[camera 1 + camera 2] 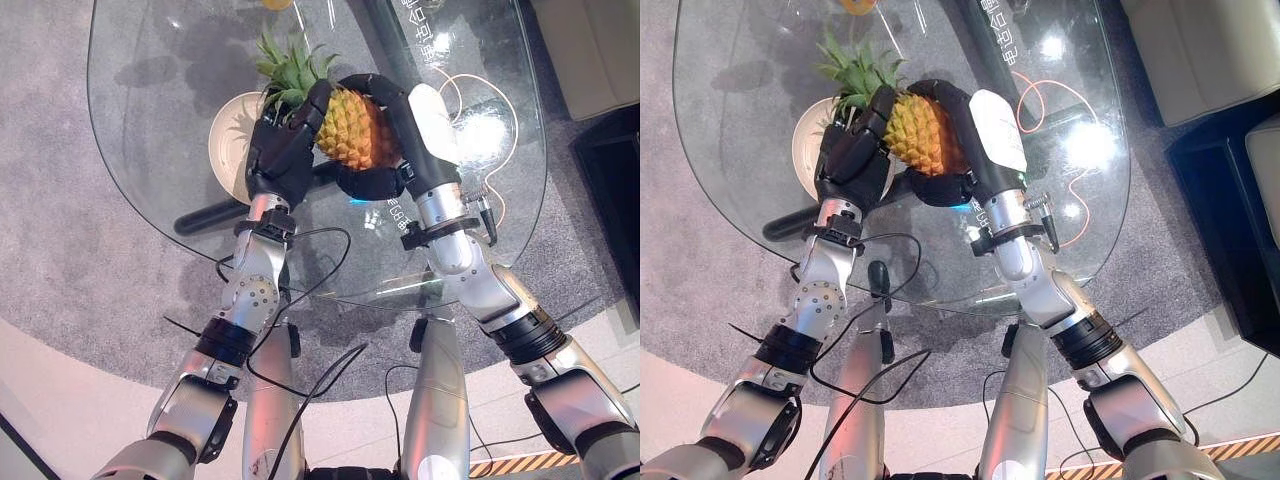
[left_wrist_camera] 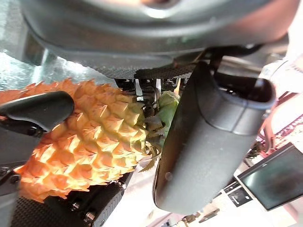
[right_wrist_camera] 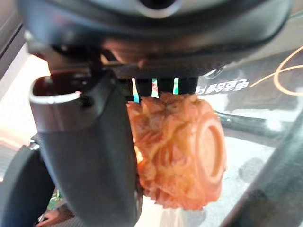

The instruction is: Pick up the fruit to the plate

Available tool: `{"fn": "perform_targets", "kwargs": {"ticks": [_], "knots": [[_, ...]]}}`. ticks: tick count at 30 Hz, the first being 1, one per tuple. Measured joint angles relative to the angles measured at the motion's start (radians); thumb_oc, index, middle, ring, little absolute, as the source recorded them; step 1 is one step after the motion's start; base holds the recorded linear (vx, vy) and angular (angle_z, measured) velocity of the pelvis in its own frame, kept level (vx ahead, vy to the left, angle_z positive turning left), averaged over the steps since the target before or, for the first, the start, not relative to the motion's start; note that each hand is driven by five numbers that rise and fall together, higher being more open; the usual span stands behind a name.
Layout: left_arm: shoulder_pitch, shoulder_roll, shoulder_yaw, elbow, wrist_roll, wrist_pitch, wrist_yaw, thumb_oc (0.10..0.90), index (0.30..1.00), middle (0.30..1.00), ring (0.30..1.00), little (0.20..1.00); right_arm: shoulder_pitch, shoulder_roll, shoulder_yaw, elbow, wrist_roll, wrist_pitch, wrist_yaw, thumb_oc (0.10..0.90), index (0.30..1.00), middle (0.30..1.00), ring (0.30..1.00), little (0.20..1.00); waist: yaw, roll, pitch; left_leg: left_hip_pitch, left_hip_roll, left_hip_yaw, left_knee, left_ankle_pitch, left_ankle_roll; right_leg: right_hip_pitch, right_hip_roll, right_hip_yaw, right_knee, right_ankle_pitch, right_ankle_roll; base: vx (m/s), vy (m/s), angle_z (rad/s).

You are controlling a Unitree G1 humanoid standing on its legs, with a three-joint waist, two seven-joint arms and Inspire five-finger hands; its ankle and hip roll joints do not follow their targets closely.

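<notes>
The right hand, with the left [image 1: 282, 150] still open beside it, curls fingers round a pineapple [image 1: 355, 128] above a glass bench [image 1: 150, 90]. Carrying step; next, probably lower it onto the plate [image 1: 228, 135] alongside.

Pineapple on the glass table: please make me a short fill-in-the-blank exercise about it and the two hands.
1. The pineapple is between ____ hands.
2. The table is made of ____.
3. The pineapple's green crown lies over the white ____.
4. The left hand is open around the end nearer the ____.

Missing words: two; glass; plate; crown
</notes>
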Motion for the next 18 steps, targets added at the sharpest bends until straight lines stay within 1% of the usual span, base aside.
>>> {"fn": "perform_targets", "kwargs": {"ticks": [6, 12, 13, 14, 18], "knots": [[0.000, -0.033, 0.028, -0.020, 0.000, -0.045, 0.022, 0.800, 0.900, 0.900, 0.900, 0.900, -0.014, 0.001, 0.002, 0.000, -0.010, -0.033, 0.010, 0.100, 0.300, 0.300, 0.300, 0.200, 0.001, 0.000, 0.000, 0.000, 0.000, -0.001, 0.000, 0.000, 0.000, 0.001, 0.000, 0.000, 0.000, 0.000, 0.000, 0.00, 0.000, 0.00], [0.000, -0.038, 0.029, -0.023, 0.000, -0.065, 0.039, 0.800, 0.900, 0.900, 0.900, 0.900, -0.014, 0.001, 0.003, 0.000, -0.026, -0.035, 0.029, 0.100, 0.300, 0.300, 0.300, 0.200, 0.001, 0.000, 0.000, 0.000, 0.000, -0.001, 0.000, 0.000, 0.000, 0.001, 0.000, -0.001, 0.000, 0.000, 0.000, 0.00, 0.000, 0.00], [0.000, -0.038, 0.030, -0.023, 0.000, -0.068, 0.039, 0.375, 0.535, 0.535, 0.535, 0.475, -0.014, 0.001, 0.003, 0.000, -0.026, -0.041, 0.034, 0.100, 0.300, 0.300, 0.300, 0.200, 0.001, 0.000, 0.000, 0.000, 0.000, -0.001, 0.000, 0.000, 0.000, 0.001, 0.000, -0.001, 0.000, 0.000, 0.000, 0.00, 0.000, 0.00], [0.000, -0.038, 0.030, -0.023, 0.000, -0.070, 0.038, 0.100, 0.300, 0.300, 0.300, 0.200, -0.014, 0.001, 0.003, 0.000, -0.026, -0.044, 0.037, 0.100, 0.300, 0.300, 0.300, 0.200, 0.001, 0.000, 0.000, 0.000, 0.000, -0.001, 0.000, 0.000, 0.000, 0.001, 0.000, -0.001, 0.000, 0.000, 0.000, 0.00, 0.000, 0.00], [0.000, -0.038, 0.031, -0.023, 0.000, -0.090, 0.038, 0.100, 0.300, 0.300, 0.300, 0.200, -0.015, 0.000, 0.003, 0.000, -0.027, -0.053, 0.046, 0.100, 0.300, 0.300, 0.300, 0.200, 0.000, 0.000, 0.000, 0.000, 0.000, -0.001, 0.000, 0.000, 0.000, 0.000, 0.000, -0.001, 0.000, 0.000, 0.000, 0.00, 0.000, 0.00]]}}
